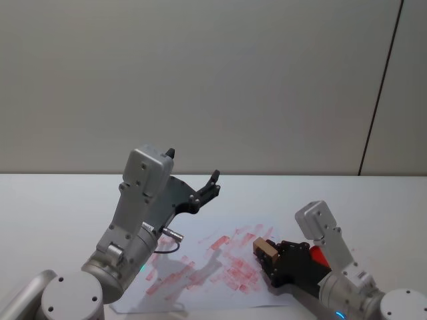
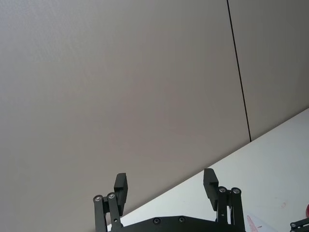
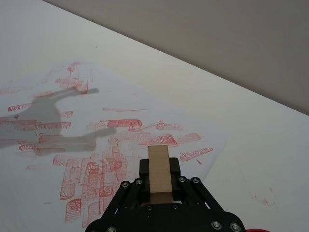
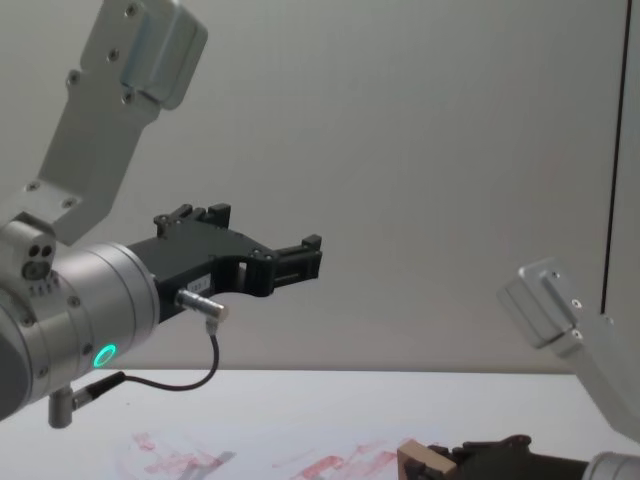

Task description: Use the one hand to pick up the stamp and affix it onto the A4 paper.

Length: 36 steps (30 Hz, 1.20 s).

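Observation:
The A4 paper (image 1: pixel 215 288), white and covered with red stamp prints, lies flat on the table in front of me. My right gripper (image 1: pixel 264 252) is shut on the stamp (image 1: pixel 265 249), a light-tan wooden block. It holds the block low over the paper's right part. In the right wrist view the stamp (image 3: pixel 159 175) sits between the black fingers above the printed sheet (image 3: pixel 159 104). I cannot tell whether it touches the paper. My left gripper (image 1: pixel 212 184) is raised above the paper's far left side. It stands open and holds nothing (image 2: pixel 165 187).
The white table (image 1: pixel 373 200) runs back to a plain grey wall. A red object (image 1: pixel 319 257) lies just behind the right gripper. The left arm's shadow falls across the paper (image 3: pixel 53 113). The raised left arm (image 4: pixel 90 320) looms large in the chest view.

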Each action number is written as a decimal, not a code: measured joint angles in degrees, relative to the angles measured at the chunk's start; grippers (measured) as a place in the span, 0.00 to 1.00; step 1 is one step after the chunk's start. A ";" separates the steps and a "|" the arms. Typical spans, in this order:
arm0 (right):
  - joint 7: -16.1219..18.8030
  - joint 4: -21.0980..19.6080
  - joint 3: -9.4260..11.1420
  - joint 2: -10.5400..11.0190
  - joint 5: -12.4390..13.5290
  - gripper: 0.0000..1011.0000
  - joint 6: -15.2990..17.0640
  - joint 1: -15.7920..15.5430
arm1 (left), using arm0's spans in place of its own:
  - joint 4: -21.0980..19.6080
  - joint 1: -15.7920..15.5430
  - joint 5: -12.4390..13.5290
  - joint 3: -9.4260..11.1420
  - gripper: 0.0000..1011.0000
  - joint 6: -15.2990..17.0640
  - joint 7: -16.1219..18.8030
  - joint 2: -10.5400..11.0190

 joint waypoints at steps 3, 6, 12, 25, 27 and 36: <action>0.05 -0.29 -0.01 0.10 0.35 0.21 0.08 -0.18 | 0.00 0.00 0.00 0.00 0.99 0.00 0.00 0.00; 0.05 -0.63 -0.01 0.19 0.88 0.21 0.05 -0.37 | 0.00 0.00 0.00 0.00 0.99 0.00 0.00 0.00; -0.76 -2.98 0.57 0.74 3.18 0.21 -0.85 -1.10 | 0.00 0.00 0.00 0.00 0.99 0.00 0.00 0.00; -2.85 -9.07 3.26 4.12 7.50 0.21 -1.80 -3.89 | 0.00 0.00 0.00 0.00 0.99 0.00 0.00 0.00; -2.98 -9.40 3.53 4.52 7.75 0.21 -1.79 -4.19 | 0.00 0.00 0.00 0.00 0.99 0.00 0.00 0.00; -3.38 -10.30 5.10 6.96 8.78 0.21 -1.06 -5.99 | 0.00 0.00 0.00 0.00 0.99 0.00 0.00 0.00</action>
